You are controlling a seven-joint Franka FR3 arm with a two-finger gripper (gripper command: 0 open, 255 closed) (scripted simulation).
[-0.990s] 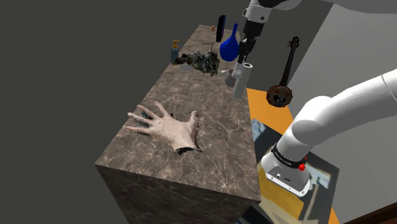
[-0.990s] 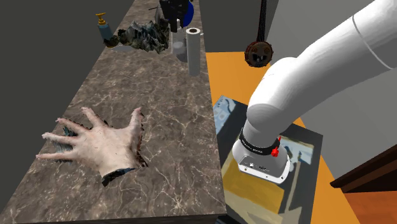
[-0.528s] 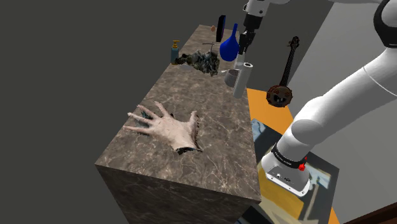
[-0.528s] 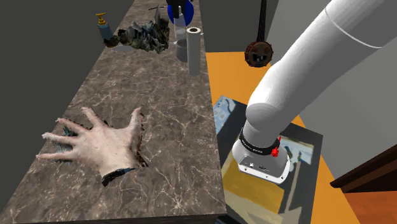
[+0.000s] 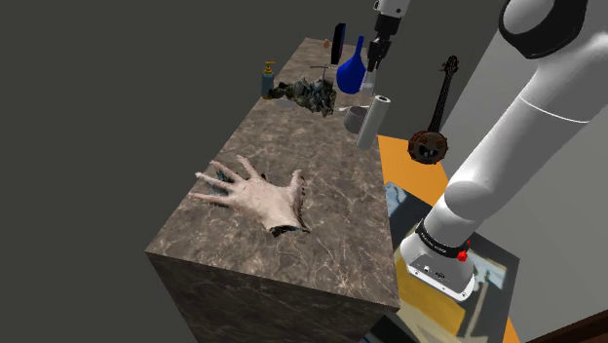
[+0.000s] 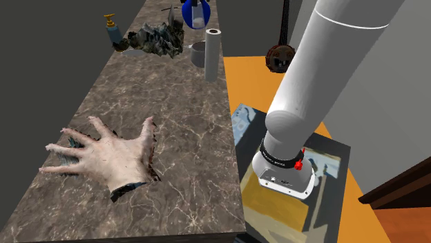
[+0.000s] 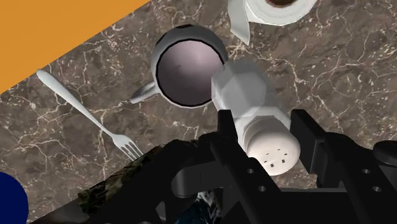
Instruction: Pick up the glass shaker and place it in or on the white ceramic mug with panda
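Carrying a pale shaker (image 7: 254, 113) over the marbled surface (image 7: 356, 76), with black fingers (image 7: 308, 135) clamped on its sides just below the perforated cap. Hanging tilted right beside the mug (image 7: 188, 71), faceted body overlapping part of the mug's dark-rimmed mouth when viewed along the hand, cap end leaning away from it. No contact with the mug to be made out, and no telling how far above the rim. Judged to be in the carrying step: shaker lifted clear of the surface, not yet set down in or on the mug. Next, by that reading, calls for a small sideways shift to bring the shaker squarely over the mug's opening, then a slow descent, letting go only once inside or resting across the rim. Worth minding the tilt, likely to send the shaker toppling off the rim if released off-centre. Around the mug: a fork (image 7: 89, 118) lying on its handle side, a paper roll (image 7: 270, 7) standing just beside it, a blue vase (image 5: 351, 70) near it on the far side, and, well apart from it toward the near end of the surface, a model of a hand (image 5: 258, 195). Past the surface's edge nearest the mug, orange floor (image 7: 57, 32).
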